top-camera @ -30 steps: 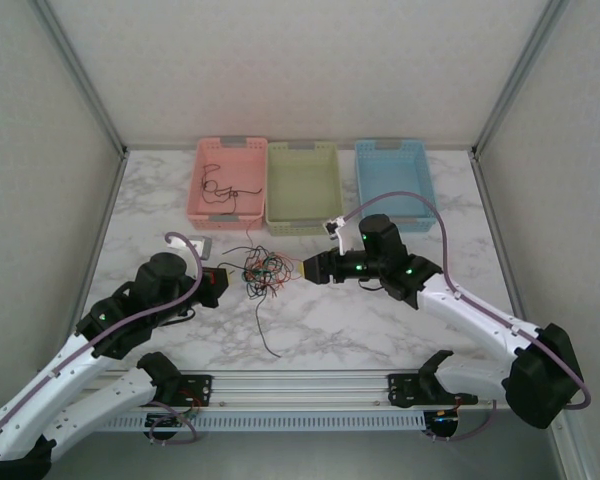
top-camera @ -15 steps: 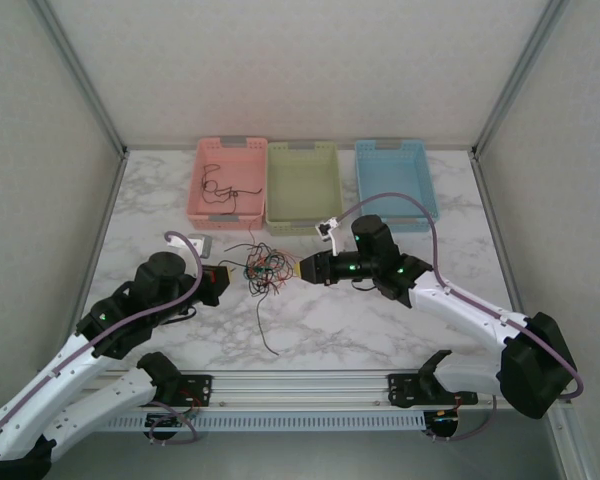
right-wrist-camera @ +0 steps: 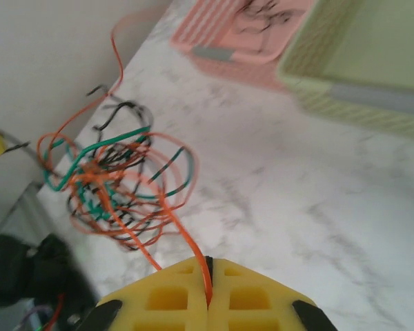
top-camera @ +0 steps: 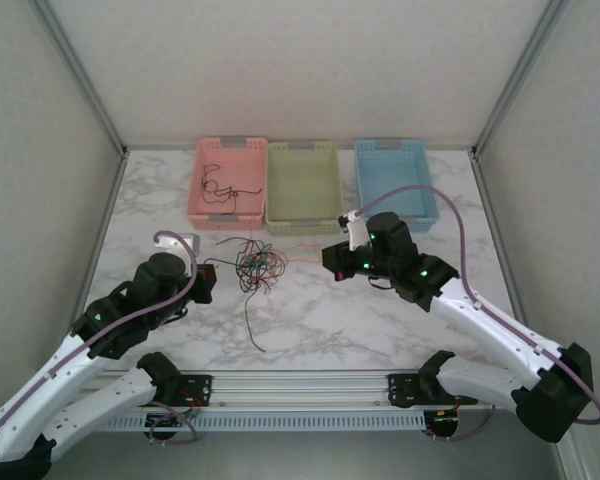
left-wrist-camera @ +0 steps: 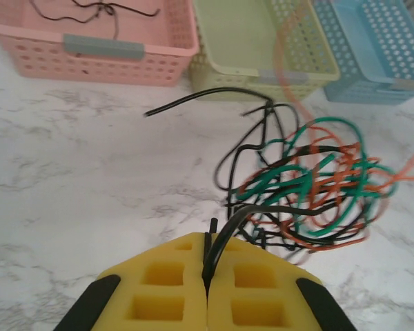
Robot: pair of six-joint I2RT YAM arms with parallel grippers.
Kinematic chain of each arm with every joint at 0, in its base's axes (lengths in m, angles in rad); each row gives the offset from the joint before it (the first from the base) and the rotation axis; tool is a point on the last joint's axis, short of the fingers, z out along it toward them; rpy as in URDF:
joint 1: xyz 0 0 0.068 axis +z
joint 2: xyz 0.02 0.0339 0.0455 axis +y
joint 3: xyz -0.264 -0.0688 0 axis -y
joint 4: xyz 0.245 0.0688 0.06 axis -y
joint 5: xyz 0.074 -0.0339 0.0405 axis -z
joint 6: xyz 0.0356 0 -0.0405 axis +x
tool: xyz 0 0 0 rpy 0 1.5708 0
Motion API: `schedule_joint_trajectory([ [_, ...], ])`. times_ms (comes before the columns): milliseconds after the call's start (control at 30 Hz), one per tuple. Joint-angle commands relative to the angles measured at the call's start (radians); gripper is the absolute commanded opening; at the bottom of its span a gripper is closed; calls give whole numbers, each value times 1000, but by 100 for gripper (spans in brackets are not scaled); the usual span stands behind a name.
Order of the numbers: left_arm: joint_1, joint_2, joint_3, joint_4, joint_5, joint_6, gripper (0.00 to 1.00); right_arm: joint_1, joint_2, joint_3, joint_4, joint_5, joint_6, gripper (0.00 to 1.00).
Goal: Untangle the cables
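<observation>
The cables (top-camera: pixel 257 265) form a loose tangle of black, green and orange wires on the marble table between the two arms. My left gripper (top-camera: pixel 208 283) sits just left of the tangle. In the left wrist view my left gripper (left-wrist-camera: pixel 208 238) is shut on a black cable that runs into the tangle (left-wrist-camera: pixel 310 186). My right gripper (top-camera: pixel 330 258) is to the right of the tangle. The right wrist view has my right gripper (right-wrist-camera: pixel 208 265) shut on an orange cable (right-wrist-camera: pixel 172 221), which leads back to the tangle (right-wrist-camera: pixel 110 186). That orange strand (top-camera: pixel 300 250) stretches across the gap.
Three baskets stand at the back: pink (top-camera: pixel 195 185) with black cables (top-camera: pixel 218 186) in it, green (top-camera: pixel 302 148) and blue (top-camera: pixel 390 145). A black cable tail (top-camera: pixel 250 325) trails toward the front edge. A small grey plate (top-camera: pixel 192 241) sits on my left gripper.
My right gripper has shut on an orange cable and drawn back to the right, pulling the strand out. The tangle and the left gripper have shifted slightly left.
</observation>
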Motion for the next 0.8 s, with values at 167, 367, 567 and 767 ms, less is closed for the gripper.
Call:
schedule_joint_trajectory([
  [167,9,-40,47,-112,-198,-43,0,-78,-117,15,-288,538,-24,0],
  [367,9,-40,54,-125,-217,-46,0,-178,-171,-14,-271,406,-29,0],
  [567,9,-34,50,-111,-189,-37,0,-185,-165,-18,-221,252,-54,0],
  [767,9,8,42,-105,-189,-35,0,-187,-173,31,-237,247,-94,0],
])
